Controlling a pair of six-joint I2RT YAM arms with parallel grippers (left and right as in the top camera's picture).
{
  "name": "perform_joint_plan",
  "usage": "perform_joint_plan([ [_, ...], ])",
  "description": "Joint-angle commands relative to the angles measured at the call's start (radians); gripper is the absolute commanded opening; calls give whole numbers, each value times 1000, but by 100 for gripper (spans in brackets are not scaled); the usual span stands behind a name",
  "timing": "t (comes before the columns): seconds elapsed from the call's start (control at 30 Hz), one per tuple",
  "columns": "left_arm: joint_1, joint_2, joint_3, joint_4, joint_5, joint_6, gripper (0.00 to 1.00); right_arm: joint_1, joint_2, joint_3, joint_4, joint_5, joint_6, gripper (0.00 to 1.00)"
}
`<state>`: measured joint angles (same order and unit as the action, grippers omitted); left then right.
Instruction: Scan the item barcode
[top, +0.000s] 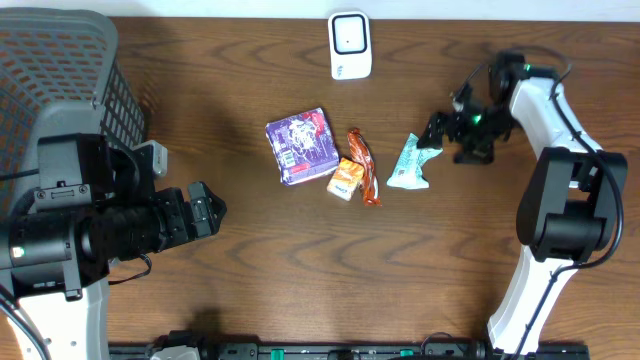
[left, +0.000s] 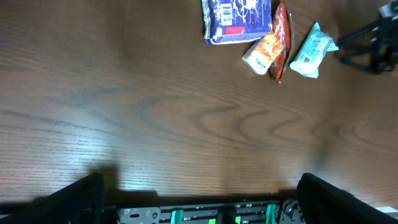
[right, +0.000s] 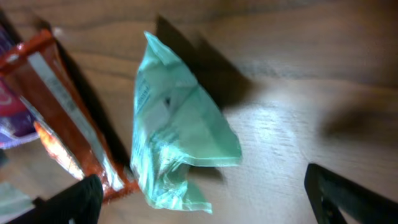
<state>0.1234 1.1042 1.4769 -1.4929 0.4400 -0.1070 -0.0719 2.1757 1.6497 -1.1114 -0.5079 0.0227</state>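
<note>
Brown wood-grain table (top: 240, 280) carries a cluster at the centre of the overhead frame: a purple square foil packet (top: 301, 146), a small orange packet (top: 345, 179), a long red-orange wrapper (top: 361, 165) and, rightmost, a mint-green crinkled plastic packet (top: 408, 163) lying flat. The right gripper (top: 438, 136) hangs just right of the mint-green packet, fingers spread wide and holding nothing. The left gripper (top: 208, 208), lower left, also gapes wide and empty. A white boxy scanner (top: 350, 45) stands at top centre, and a grey mesh basket (top: 70, 70) fills the upper left.
</note>
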Motion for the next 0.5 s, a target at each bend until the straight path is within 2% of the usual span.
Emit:
perform_joint_plan([
  [0.0,3,1,-2,-2,4,5,98,3,-4,-102,92,-168,-39,99],
  [0.1,3,1,-2,-2,5,5,98,3,-4,-172,200,-240,-37,99],
  [0.17,3,1,-2,-2,4,5,98,3,-4,-208,266,-265,-6,93],
  [0.3,3,1,-2,-2,5,5,98,3,-4,-239,345,-261,63,46],
  [0.33,3,1,-2,-2,5,5,98,4,-4,-239,354,-261,63,40],
  [0.43,3,1,-2,-2,5,5,98,4,-5,-212,354,-257,97,1],
  [0.47,3,1,-2,-2,5,5,98,4,-5,-197,345,-253,113,1],
])
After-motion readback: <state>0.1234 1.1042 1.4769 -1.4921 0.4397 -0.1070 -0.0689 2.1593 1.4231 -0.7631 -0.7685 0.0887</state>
